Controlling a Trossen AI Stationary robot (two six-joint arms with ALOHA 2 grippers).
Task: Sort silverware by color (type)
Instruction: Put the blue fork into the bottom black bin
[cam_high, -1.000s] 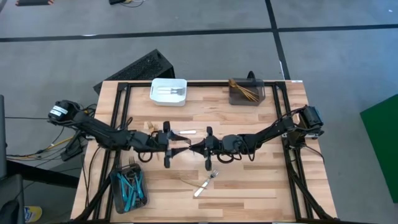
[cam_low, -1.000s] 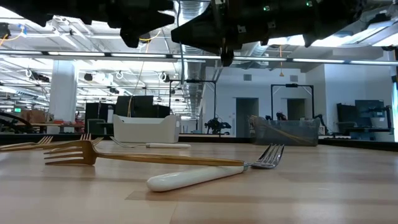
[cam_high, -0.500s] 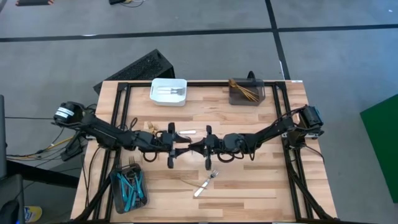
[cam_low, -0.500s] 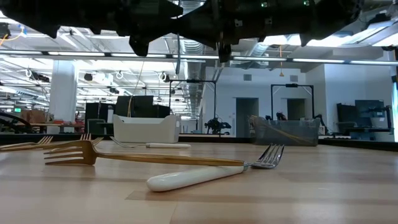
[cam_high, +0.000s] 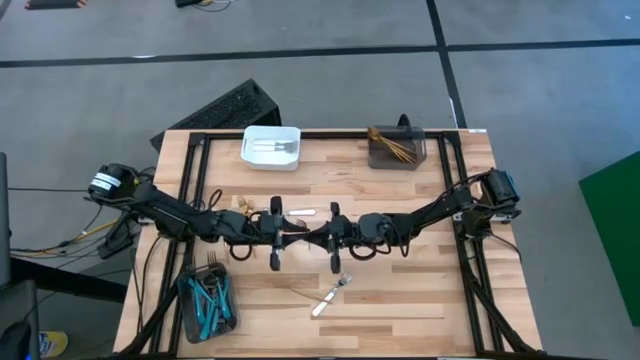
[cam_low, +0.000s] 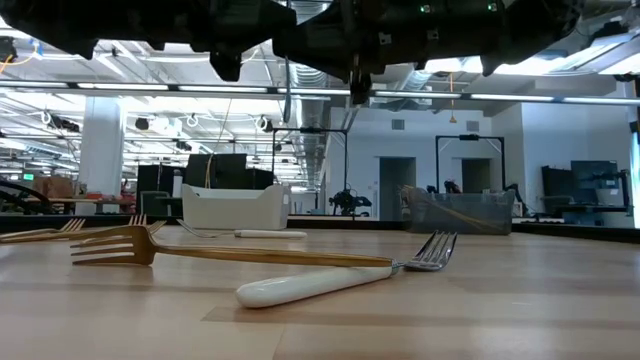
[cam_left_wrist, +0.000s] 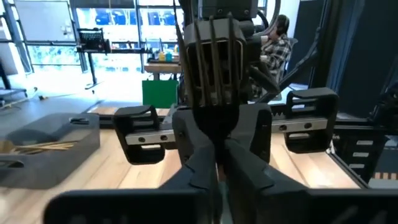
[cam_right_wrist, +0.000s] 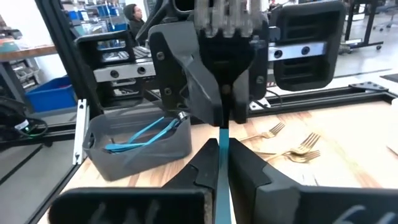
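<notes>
Above the table's middle my two grippers meet tip to tip, the left gripper (cam_high: 293, 238) from the left and the right gripper (cam_high: 318, 238) from the right. Both are shut on one piece of silverware with a blue handle (cam_right_wrist: 219, 152), held clear of the table. Its other end shows above the fingers. Below them a gold fork (cam_low: 230, 255) and a white-handled fork (cam_low: 330, 283) lie flat on the wood. More gold forks (cam_high: 240, 203) and a white-handled piece (cam_high: 303, 212) lie farther back. My left gripper comes in level from the table's left, and its shut fingers (cam_right_wrist: 214, 102) close on the piece near its neck, just below the tines. The fingers hide the place of contact. My right gripper pinches the blue handle (cam_right_wrist: 219, 163) between its two fingers, level from the table's right. The handle hangs down across the fingers and sticks out below their tips.
A white bin (cam_high: 271, 147) with silver pieces stands at the far edge, left of centre. A dark grey bin (cam_high: 397, 148) with gold pieces stands at the far right. A dark bin (cam_high: 207, 300) with blue-handled pieces sits at the near left.
My left gripper has moved a little toward the right gripper, and its fingers have shut on the blue-handled piece near its neck. The right gripper has kept still with the piece in its hold.
</notes>
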